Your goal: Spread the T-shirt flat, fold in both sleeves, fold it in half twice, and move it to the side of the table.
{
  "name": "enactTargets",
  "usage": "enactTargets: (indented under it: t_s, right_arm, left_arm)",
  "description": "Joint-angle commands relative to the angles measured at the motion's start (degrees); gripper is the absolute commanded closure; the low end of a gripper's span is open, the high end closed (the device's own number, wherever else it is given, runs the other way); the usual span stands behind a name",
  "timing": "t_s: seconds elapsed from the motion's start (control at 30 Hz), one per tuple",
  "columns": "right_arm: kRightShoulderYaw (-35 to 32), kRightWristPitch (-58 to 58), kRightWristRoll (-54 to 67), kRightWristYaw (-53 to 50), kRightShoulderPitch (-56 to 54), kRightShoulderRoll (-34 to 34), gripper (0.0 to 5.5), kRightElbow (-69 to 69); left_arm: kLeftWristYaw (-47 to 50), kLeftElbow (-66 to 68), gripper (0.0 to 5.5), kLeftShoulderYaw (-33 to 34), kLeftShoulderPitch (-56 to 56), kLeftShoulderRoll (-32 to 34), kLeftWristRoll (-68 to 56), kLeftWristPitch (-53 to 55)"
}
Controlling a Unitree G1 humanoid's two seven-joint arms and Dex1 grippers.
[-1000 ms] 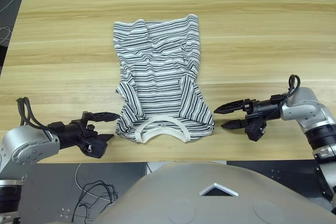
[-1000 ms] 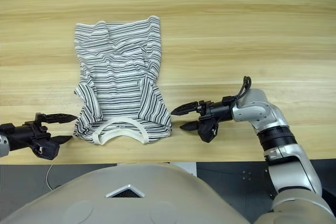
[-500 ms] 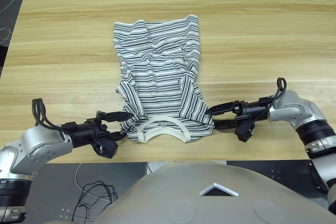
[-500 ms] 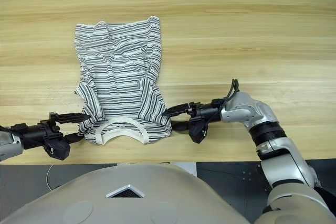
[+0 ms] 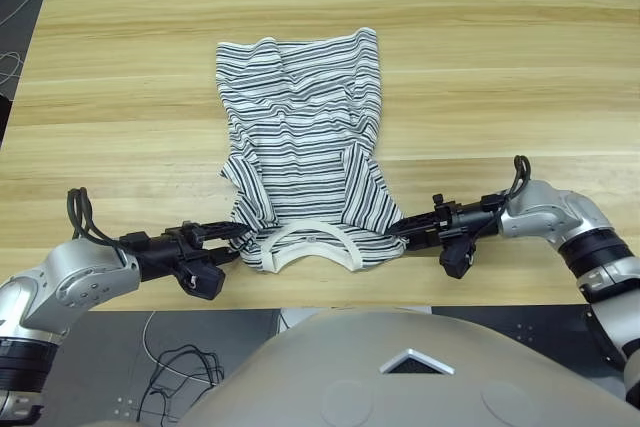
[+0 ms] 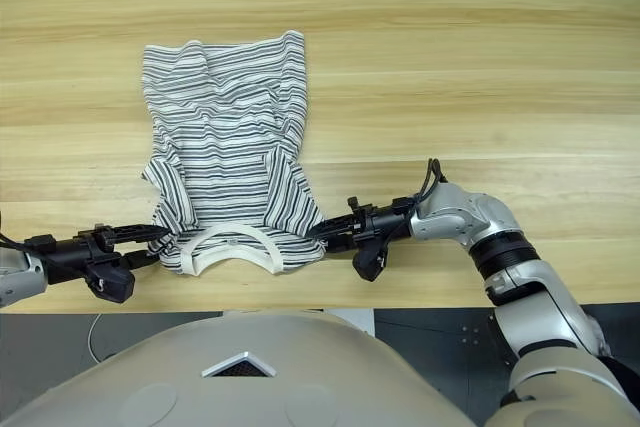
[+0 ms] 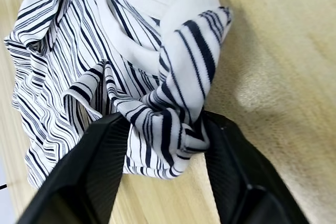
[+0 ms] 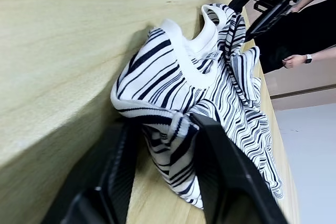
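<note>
T-shirt (image 5: 300,137): long axis points away from tools, collar between them.
Left tool (image 5: 235,233): low, level, pinching shoulder corner.
Right tool (image 5: 399,227): likewise pinching opposite corner.

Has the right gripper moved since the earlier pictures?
Yes. The right gripper has moved to the robot's left over the table, closing the gap of bare wood, and now grips a shoulder corner of the T-shirt.

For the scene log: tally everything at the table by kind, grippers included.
T-shirt, striped: 1
Grippers: 2, the left gripper and the right gripper, each pinching the collar end
Total: 3
</note>
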Motion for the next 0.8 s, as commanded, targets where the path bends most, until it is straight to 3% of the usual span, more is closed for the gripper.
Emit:
enactTargets:
  t_s: [0.03, 0.2, 0.37, 0.43, 0.5, 0.6, 0.67, 0.8]
  right_arm:
    - [0.27, 0.66, -1.47, -1.28, -1.26, -0.95, 4.54, -0.09]
    - [0.62, 1.08, -2.39, -2.84, -1.65, -0.80, 5.36, -0.53]
    - [1.40, 1.72, -1.85, -3.57, -1.37, -1.09, 5.40, -1.01]
    - [4.06, 5.18, 5.00, -1.32, -0.53, -1.89, 5.40, -2.25]
    - [8.57, 18.09, 23.55, 6.75, 1.62, -4.61, 5.40, -10.23]
    - [10.26, 43.23, 48.34, 21.07, 0.81, -11.22, 5.40, -27.79]
    - [8.59, 54.39, 57.01, 26.89, -0.89, -13.98, 5.40, -33.73]
    - [4.77, 67.66, 65.99, 34.17, -2.54, -16.39, 5.40, -38.14]
  left_arm:
    - [-1.14, 0.40, 3.77, -2.07, 0.34, 0.85, 0.85, 2.19]
    - [-1.43, -0.79, 4.54, -3.20, 0.66, 0.98, -1.04, 3.14]
    - [-3.35, -3.31, 5.31, -4.75, 1.12, 1.72, -5.49, 4.79]
    - [-4.66, -5.14, 5.36, -5.06, 1.43, 1.85, -8.11, 6.48]
    - [-8.72, -10.32, 5.36, -5.36, 2.08, 2.58, -16.62, 14.42]
    - [-17.95, -24.65, 5.36, -2.42, 1.52, 10.15, -40.72, 33.45]
    - [-23.54, -28.28, 5.36, 0.96, -0.50, 14.88, -50.91, 40.93]
    - [-31.24, -25.76, 5.36, 4.74, -4.71, 17.76, -57.90, 46.40]
